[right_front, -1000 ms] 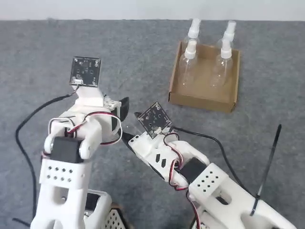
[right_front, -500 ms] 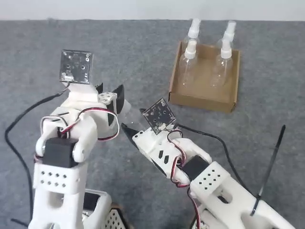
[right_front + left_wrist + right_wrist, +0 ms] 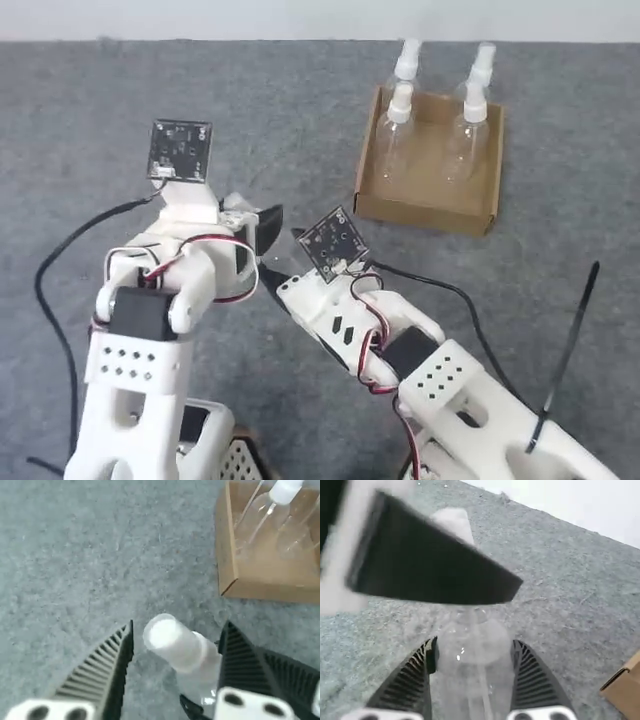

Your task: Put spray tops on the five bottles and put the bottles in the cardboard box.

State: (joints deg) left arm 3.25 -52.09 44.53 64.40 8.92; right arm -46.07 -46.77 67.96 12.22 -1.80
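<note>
From my station I see the grey, felt-like tabletop (image 3: pixel 150 80) running under everything. The left arm (image 3: pixel 150 310) rises at the near left and the right arm (image 3: pixel 440 380) comes in from the near right. Their front ends meet over the middle of the tabletop.

The cardboard box (image 3: pixel 425 210) sits toward the far right, well apart from both arms. Four bottles (image 3: pixel 395 140) stand upright in it, two by two, each clear with a white top on.

The fifth bottle (image 3: pixel 470 630) is off the box side, between the two arms. The right gripper (image 3: pixel 475 644) is clenched on its clear body, one ribbed black jaw against each side. The bottle leans with its neck pointing toward the left arm.

A white spray top (image 3: pixel 167 640) sits on that neck. I cannot tell whether it is fully seated.

The left gripper (image 3: pixel 179 625) is released, its jaws spread wide with one on each side of the spray top. I see a gap on the one side. On the other side the jaw is just beside the neck.
</note>
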